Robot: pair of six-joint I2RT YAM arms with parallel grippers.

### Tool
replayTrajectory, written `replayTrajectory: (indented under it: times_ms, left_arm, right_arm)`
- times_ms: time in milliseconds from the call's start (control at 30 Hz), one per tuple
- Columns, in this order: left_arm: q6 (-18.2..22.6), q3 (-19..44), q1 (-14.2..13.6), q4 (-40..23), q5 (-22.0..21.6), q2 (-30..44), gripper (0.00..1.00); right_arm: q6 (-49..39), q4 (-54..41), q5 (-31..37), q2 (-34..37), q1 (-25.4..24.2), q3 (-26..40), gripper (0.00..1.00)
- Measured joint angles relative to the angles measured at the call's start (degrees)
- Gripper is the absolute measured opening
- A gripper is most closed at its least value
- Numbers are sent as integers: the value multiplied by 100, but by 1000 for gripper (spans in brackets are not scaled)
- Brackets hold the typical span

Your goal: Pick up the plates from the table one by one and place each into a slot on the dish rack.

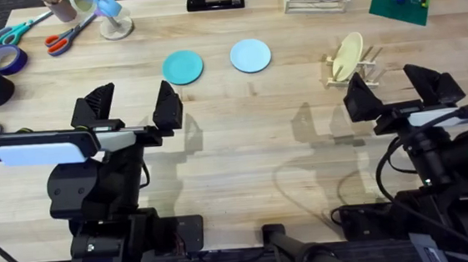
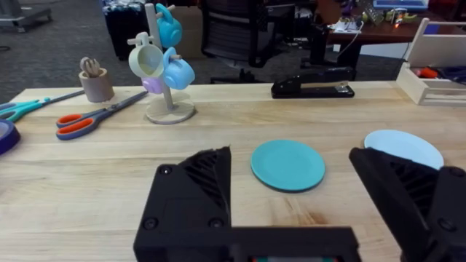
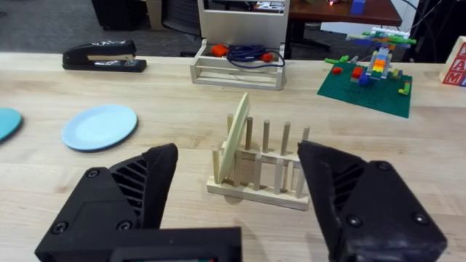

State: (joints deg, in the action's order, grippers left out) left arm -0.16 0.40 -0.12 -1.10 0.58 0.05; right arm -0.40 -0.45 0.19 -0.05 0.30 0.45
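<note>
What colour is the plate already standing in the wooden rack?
Cream-yellow; the plate in the dish rack shows best in the right wrist view.

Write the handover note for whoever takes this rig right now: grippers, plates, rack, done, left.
Left gripper: open, empty, above the table, facing the teal plate.
Right gripper: open, empty, just on the near side of the dish rack.
Teal plate and light blue plate: flat on the table, side by side, apart, to the left of the rack.
Dish rack: a cream-yellow plate stands on edge in a slot at one end; the other slots are free.
Done: neither blue plate racked yet.
Left: pick up the teal and light blue plates, one at a time, and slot each into the rack.
</note>
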Motion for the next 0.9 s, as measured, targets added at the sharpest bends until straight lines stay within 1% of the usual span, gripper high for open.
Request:
replayTrajectory:
  times_ms: [367,633,700,767,900]
  left_arm:
    - [15,0,0,-21,2,0,994]
    - [17,30,0,-56,-44,0,995]
    - [17,158,0,-268,-46,0,995]
    - [17,418,0,-553,-48,0,995]
    - [17,1229,0,-1345,-66,0,995]
  right_arm:
    - [-1,-25,0,0,0,2,992]
    - [-155,-60,0,0,0,24,995]
    - [-164,-288,0,0,0,144,995]
    - [-175,-725,0,2,0,366,995]
    - [-177,-1701,0,6,0,1069,995]
